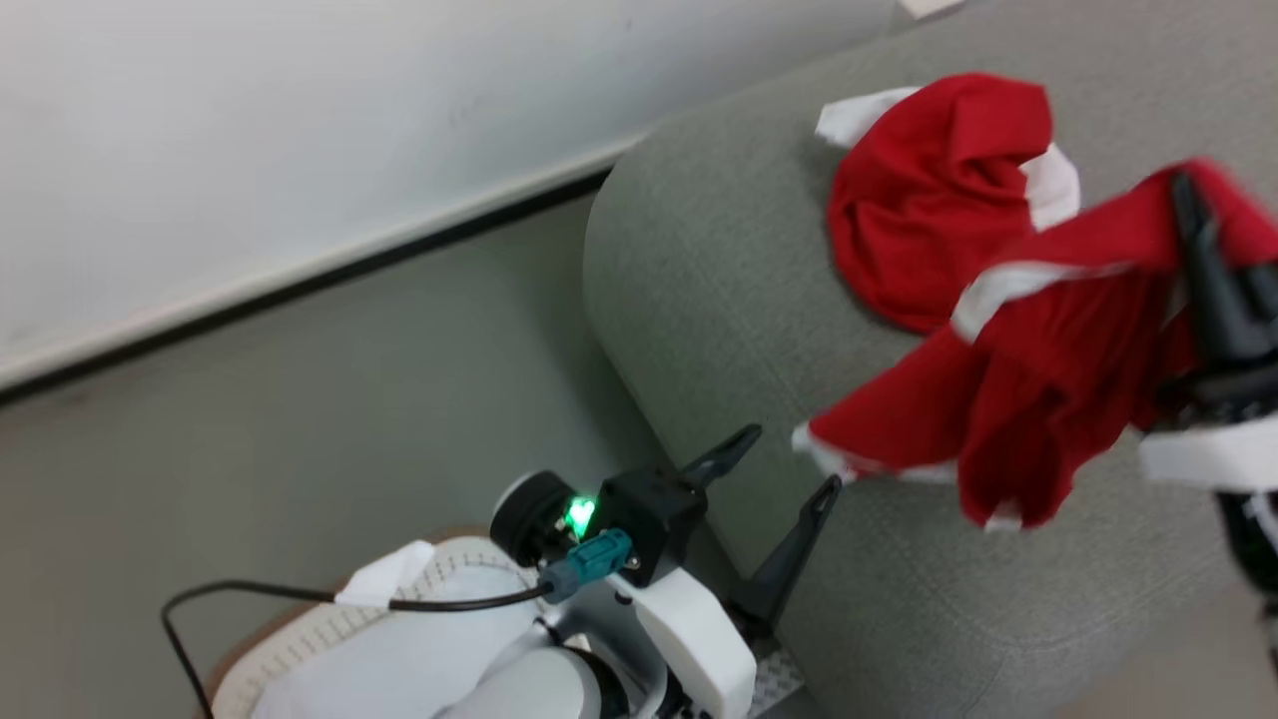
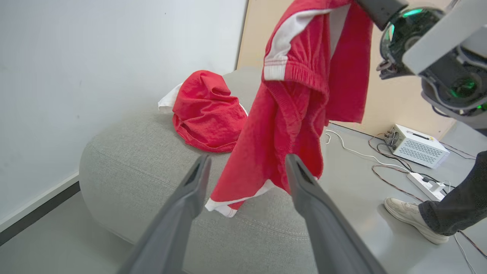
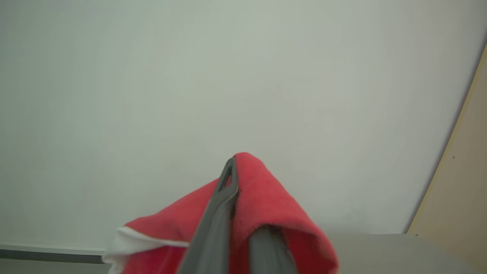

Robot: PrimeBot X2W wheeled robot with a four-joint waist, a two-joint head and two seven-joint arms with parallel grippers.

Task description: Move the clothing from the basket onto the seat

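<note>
R fingers (image 3: 222, 201) pressed together, pinching a red garment (image 2: 293, 114); in R wrist view cloth drapes over one finger, tip hidden. Head view cuts them off at the edge, blurred. Garment hangs over the seat (image 2: 133, 163); I can't tell if the hem touches. L fingers (image 2: 190, 190) spread wide, empty, near that hem. 2nd red garment (image 2: 207, 110) lies bunched on seat. Basket (image 1: 300, 624) mostly hidden by L arm (image 1: 689, 629) in head view; L wrist view gives me a shoe (image 2: 407, 213).

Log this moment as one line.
right gripper: shut on hanging garment over sofa | left gripper: open, empty | other garment: lying on sofa
</note>
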